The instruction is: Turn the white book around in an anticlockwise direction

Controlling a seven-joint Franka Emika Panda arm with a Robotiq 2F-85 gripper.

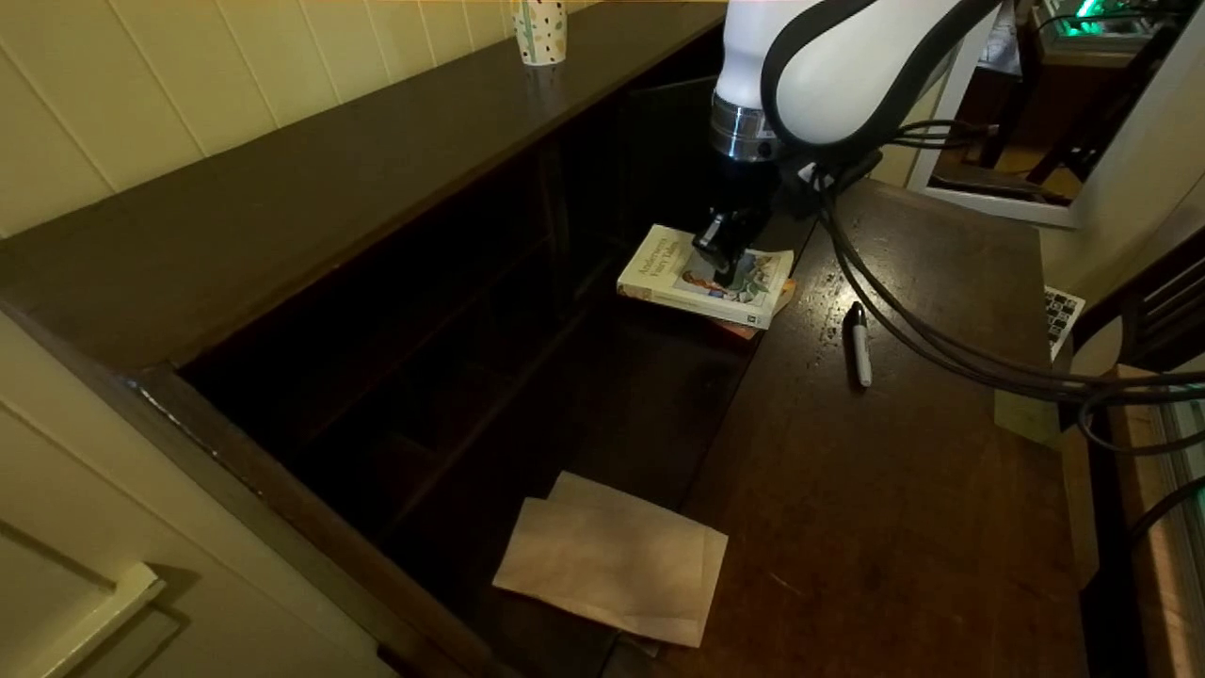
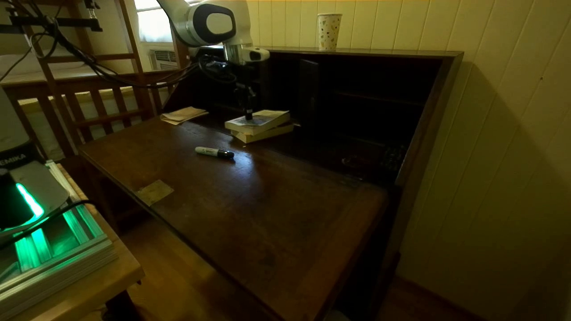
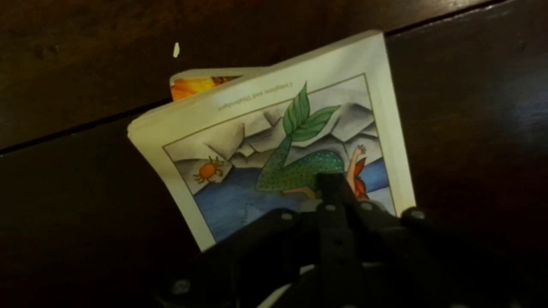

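The white book (image 1: 664,268) lies flat, picture up, on top of another book with an orange cover corner (image 1: 787,294). In an exterior view the white book (image 2: 267,120) sits at a slight angle to the lower book (image 2: 267,133). My gripper (image 1: 723,275) points down at the cover picture, its tips touching or just above it. It also shows in an exterior view (image 2: 249,117). In the wrist view the gripper (image 3: 332,182) is shut with nothing seen between its fingers. It hides the lower part of the white book (image 3: 239,149).
A marker (image 1: 860,348) lies on the desk (image 2: 267,214) near the books. Pale paper sheets (image 1: 612,556) lie farther along the desk. Dark shelves (image 2: 366,102) and a small upright door (image 2: 308,89) stand behind the books. A spotted cup (image 2: 329,31) stands on the top ledge.
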